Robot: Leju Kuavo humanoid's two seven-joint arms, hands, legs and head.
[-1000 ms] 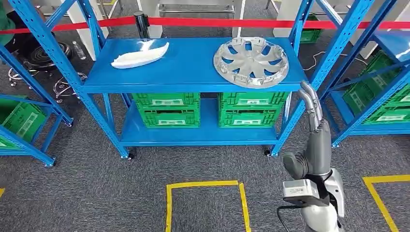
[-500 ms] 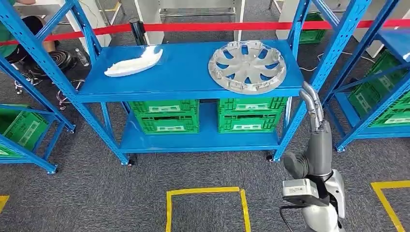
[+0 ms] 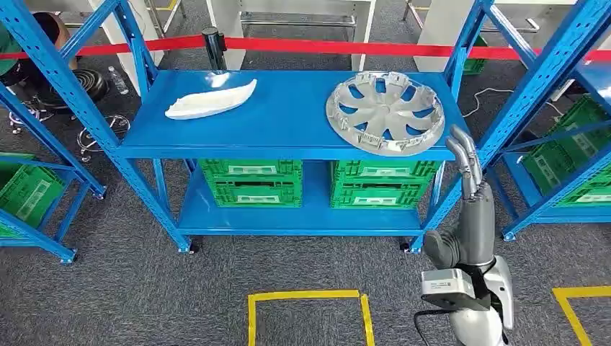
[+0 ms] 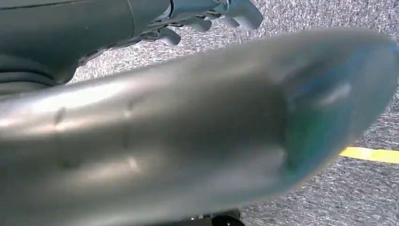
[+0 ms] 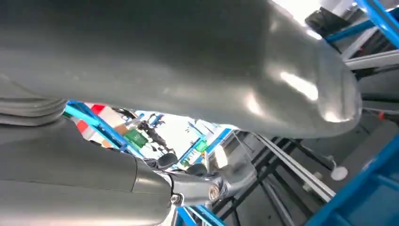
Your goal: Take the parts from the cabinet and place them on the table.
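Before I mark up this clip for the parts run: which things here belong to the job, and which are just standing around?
Part of the job:
- silver wheel cover, on the blue rack's top shelf
- white curved part, same shelf
- right hand, raised beside the rack, holding nothing

Just there:
- green crates on the lower shelf
- red barrier tape
- yellow floor marking

Grey speckled carpet (image 3: 130,288) covers the floor, marked near the front with yellow tape (image 3: 306,295) outlining a square. A blue steel shelving rack (image 3: 284,137) stands ahead, green plastic crates (image 3: 252,180) on its lower shelf. More blue racks (image 3: 547,86) flank it left and right. A red barrier belt (image 3: 346,47) runs behind.
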